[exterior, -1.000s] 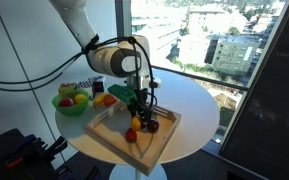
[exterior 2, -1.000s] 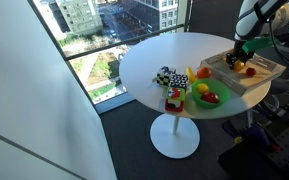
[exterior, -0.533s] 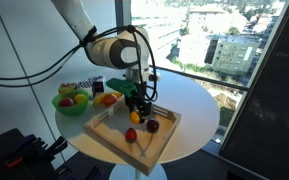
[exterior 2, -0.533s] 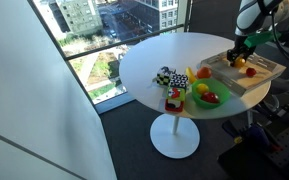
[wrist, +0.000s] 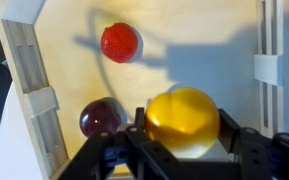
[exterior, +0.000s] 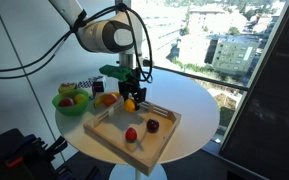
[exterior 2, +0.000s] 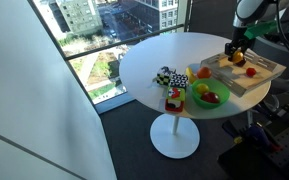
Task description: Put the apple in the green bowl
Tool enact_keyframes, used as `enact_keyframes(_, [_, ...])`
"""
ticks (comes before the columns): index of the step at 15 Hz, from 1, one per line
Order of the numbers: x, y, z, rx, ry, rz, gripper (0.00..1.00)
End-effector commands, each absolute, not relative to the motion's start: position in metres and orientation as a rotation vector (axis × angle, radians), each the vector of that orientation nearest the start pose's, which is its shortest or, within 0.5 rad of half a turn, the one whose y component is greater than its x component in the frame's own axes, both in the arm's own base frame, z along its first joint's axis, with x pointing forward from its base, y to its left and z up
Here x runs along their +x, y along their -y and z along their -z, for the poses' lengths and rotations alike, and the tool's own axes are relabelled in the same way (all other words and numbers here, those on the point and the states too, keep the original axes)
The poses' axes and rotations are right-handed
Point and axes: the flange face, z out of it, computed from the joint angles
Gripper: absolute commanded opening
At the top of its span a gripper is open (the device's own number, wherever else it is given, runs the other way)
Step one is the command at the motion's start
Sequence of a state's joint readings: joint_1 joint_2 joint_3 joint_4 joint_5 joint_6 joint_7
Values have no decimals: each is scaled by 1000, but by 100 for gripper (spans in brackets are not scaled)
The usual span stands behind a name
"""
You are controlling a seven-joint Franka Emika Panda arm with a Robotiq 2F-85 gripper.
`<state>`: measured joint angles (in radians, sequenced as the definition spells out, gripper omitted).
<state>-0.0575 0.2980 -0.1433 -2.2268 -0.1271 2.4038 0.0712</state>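
1. Bowl first: the green bowl (exterior: 70, 109) stands on the white table (exterior: 198, 100) off the left end of the wooden tray (exterior: 139, 152). It is near the tray but not touching it, and a few fruits already lie inside.
2. Between the bowl and the tray's left end lies a round orange fruit.
3. Over the tray's far left corner hangs the gripper (exterior: 131, 99), with the apple (exterior: 130, 103) clamped in it. In the wrist view the fingers (wrist: 246, 150) press on opposite sides of the apple (wrist: 182, 118). Judging by the shadow thrown on the boards, the apple is held clear of the tray floor (wrist: 204, 50).
4. Further right, on the tray floor near its middle, rest a red fruit (exterior: 131, 134) and a dark maroon fruit (exterior: 153, 126). They lie apart from each other and free of the gripper.
5. The coming move turns on one relation: from the fingers, the bowl lies straight leftward, past the tray's left rail and the orange fruit. The apple is round, so no axis needs aligning. The carry probably needs only enough height to pass the rail and the bowl's rim, and then a release above the fruits inside.
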Motion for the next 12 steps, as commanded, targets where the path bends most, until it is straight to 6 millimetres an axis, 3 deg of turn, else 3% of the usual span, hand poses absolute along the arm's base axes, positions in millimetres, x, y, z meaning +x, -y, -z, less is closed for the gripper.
enact_keyframes(1, [515,91,-255,-3253,-184,-219,44])
enact_keyframes(7, [501,51,-281,-3272,-31,-209,44])
enact_keyframes(12, [480,17,-289,-3282,132,-198,44])
